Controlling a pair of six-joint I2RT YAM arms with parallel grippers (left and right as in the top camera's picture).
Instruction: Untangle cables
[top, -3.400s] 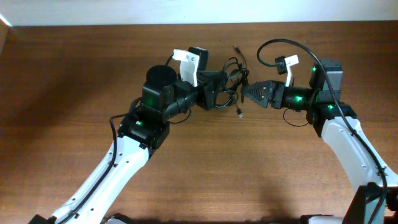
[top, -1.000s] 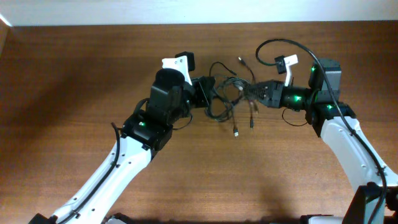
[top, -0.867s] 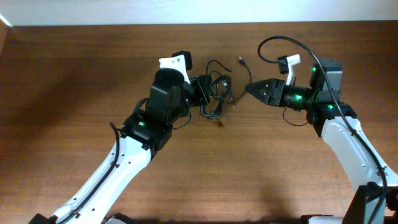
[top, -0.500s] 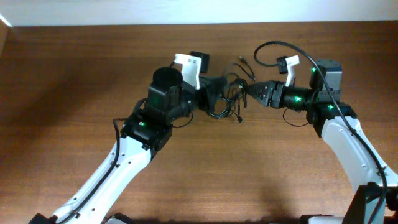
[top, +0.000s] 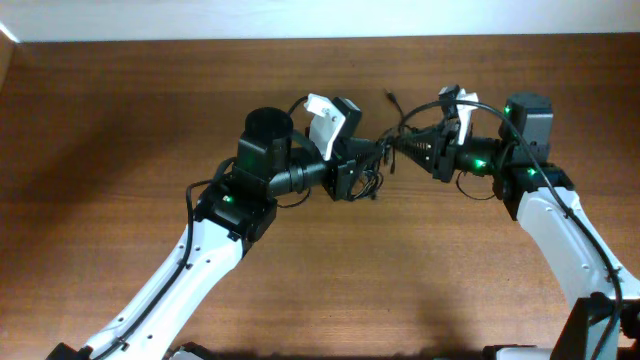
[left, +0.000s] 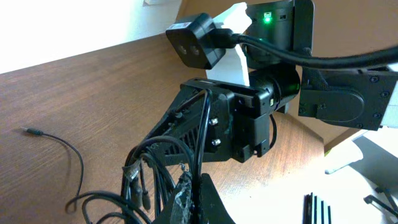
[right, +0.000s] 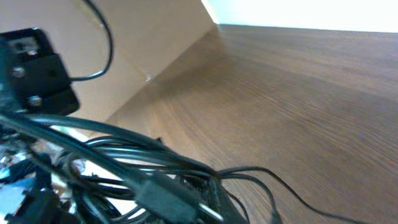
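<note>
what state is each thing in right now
cables: tangled in one bundle between the two grippers
left gripper: fingers shut on the cables
right gripper: fingers at the bundle, grip unclear
stray plug: lying loose on the table

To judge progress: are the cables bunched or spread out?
Bunched: the cables form one tight clump of crossing loops; only one end trails free.

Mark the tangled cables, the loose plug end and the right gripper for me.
cables (right: 140, 157), right wrist view, the bundled strands.
loose plug end (left: 28, 130), left wrist view, its narrow tip.
right gripper (top: 396, 148), overhead view, between its fingertips.
</note>
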